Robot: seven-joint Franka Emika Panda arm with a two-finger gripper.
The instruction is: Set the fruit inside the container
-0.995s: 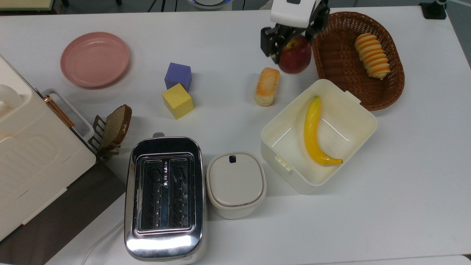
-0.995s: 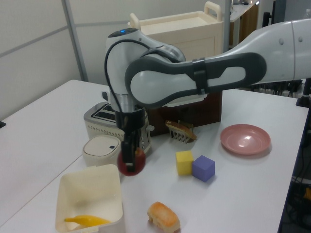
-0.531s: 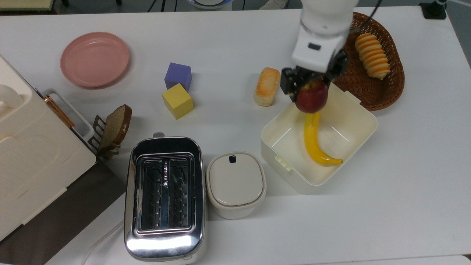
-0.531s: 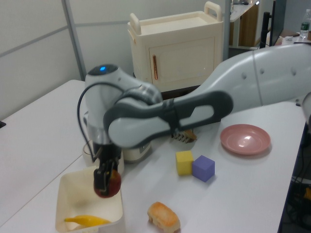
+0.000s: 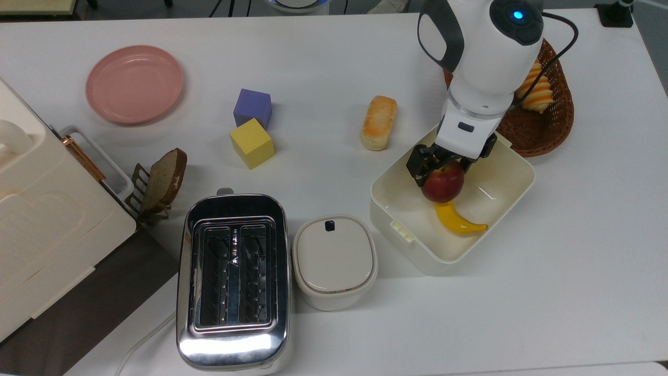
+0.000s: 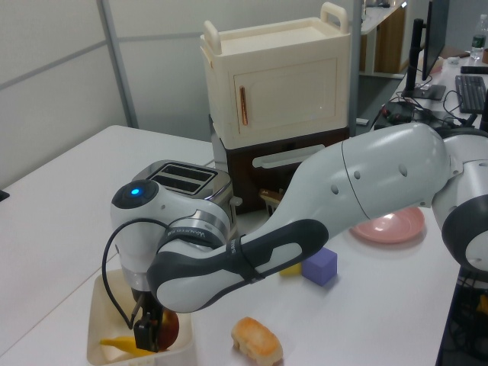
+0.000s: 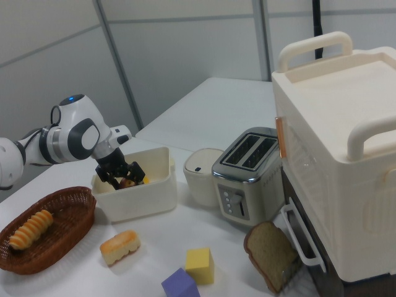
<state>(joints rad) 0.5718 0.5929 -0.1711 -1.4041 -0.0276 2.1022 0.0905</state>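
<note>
Fruit being released inside the container

The gripper (image 5: 441,169) releases the fruit (image 5: 443,182) within the container (image 5: 514,188) walls, over the banana (image 5: 459,219); the wicker basket (image 5: 548,130) sits just beside the container.

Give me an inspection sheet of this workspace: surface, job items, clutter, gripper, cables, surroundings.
Surface: white table, no spills seen.
Job's things: red fruit being released inside the cream container, above a banana lying in it.
Clutter: bread roll, purple cube, yellow cube, pink plate, toaster, white lidded pot, bread slice in a rack, wicker basket with a striped pastry.
Gripper: gripper lowered into the container, jaws opening around the fruit.
Cables: black cable on the arm; white cord beside the toaster.
Surroundings: cream cabinet at the table edge.
</note>
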